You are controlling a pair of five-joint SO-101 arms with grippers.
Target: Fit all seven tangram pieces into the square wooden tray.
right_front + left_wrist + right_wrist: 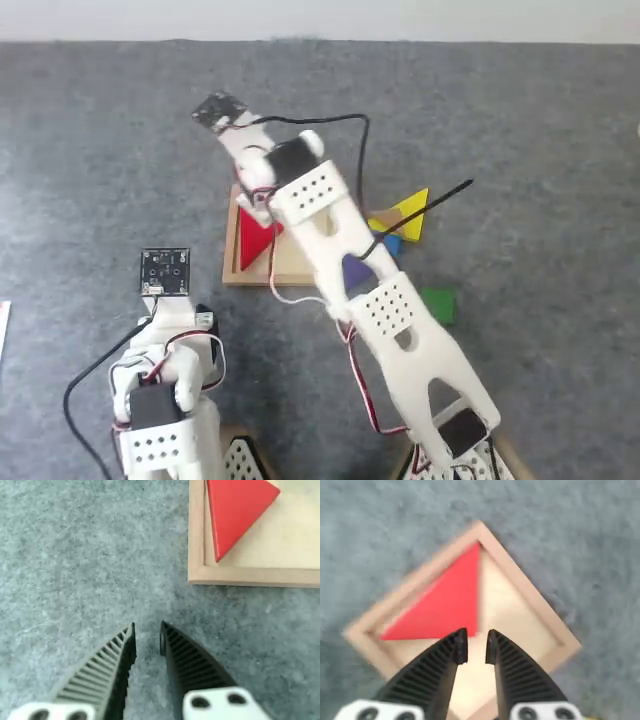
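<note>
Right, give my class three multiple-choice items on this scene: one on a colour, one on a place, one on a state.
1. What colour is the piece in the tray?
A yellow
B red
C blue

2. Where is the green piece?
A in the tray
B on the carpet
C in a gripper

3. What does the right gripper hold?
A a purple piece
B the tray's rim
C nothing

Answers:
1 B: a red triangle lies along the rim.
2 B: it sits on the carpet, apart from the tray.
3 C: its jaws stand slightly apart above the tray, with nothing between them.
</note>
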